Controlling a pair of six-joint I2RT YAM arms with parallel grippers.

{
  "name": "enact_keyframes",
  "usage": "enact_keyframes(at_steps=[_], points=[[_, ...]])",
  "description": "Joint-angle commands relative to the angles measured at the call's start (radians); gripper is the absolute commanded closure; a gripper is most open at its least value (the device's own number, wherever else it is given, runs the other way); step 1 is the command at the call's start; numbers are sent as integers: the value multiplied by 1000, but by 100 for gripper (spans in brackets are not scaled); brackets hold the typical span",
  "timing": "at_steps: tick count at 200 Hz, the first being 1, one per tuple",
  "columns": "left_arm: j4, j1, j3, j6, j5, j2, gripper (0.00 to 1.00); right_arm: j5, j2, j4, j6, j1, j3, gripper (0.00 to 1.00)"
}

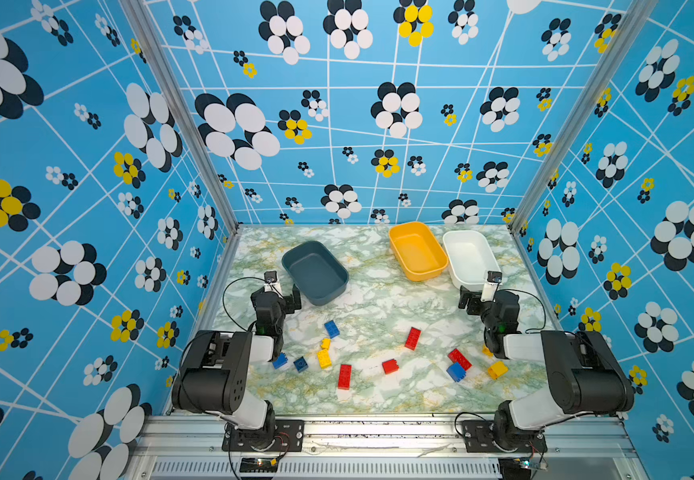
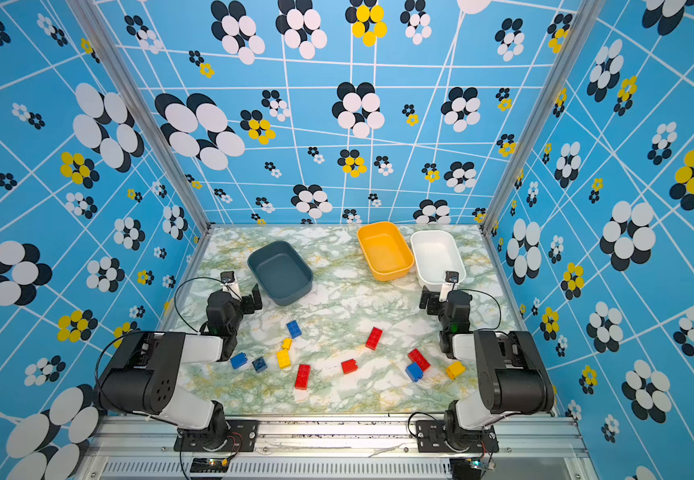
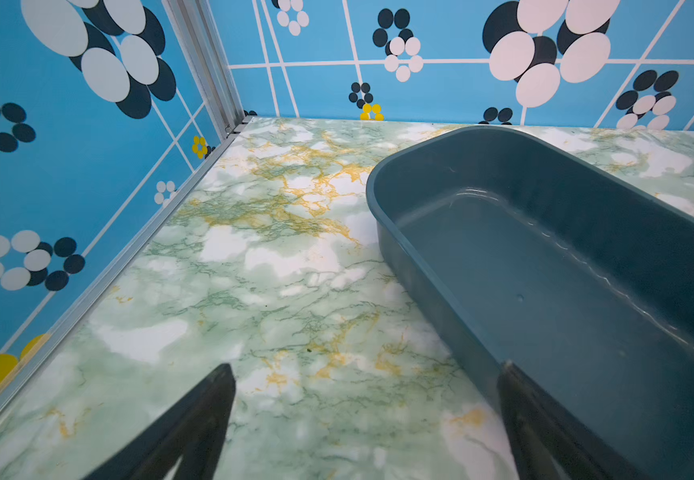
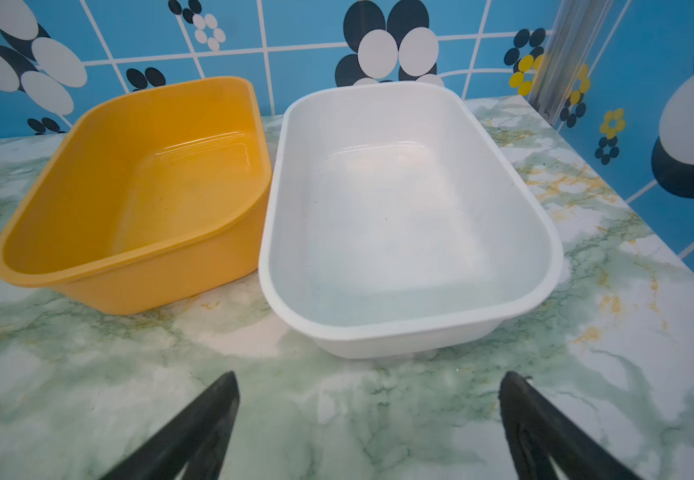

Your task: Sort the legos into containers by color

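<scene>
Jaws apart and empty, the left gripper (image 3: 366,370) sits just beside the dark teal tub (image 1: 316,272); the right gripper (image 4: 368,376), likewise apart, is well to that tub's right; legos (image 1: 412,338) lie scattered on the table (image 1: 378,307) on its near side

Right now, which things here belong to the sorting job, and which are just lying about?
Part of the job: red bricks, blue bricks, yellow bricks; teal tub, orange-yellow tub, white tub, all three empty.
Just there: marbled tabletop, flowered walls, metal rail in front.
</scene>
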Motion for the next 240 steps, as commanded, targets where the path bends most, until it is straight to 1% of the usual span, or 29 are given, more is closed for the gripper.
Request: enact_keyframes(at_steps=[1, 226, 233, 240], points=[[12, -2, -1, 11, -10, 14, 1, -11, 7, 15, -7, -4, 6, 1], [23, -3, -4, 16, -15, 9, 1, -14, 3, 28, -7, -4, 2, 1], [-19, -5, 8, 14, -20, -15, 1, -34, -15, 12, -12, -4, 8, 1], [-91, -8, 29, 13, -29, -53, 1, -57, -55, -57, -21, -3, 25, 1]])
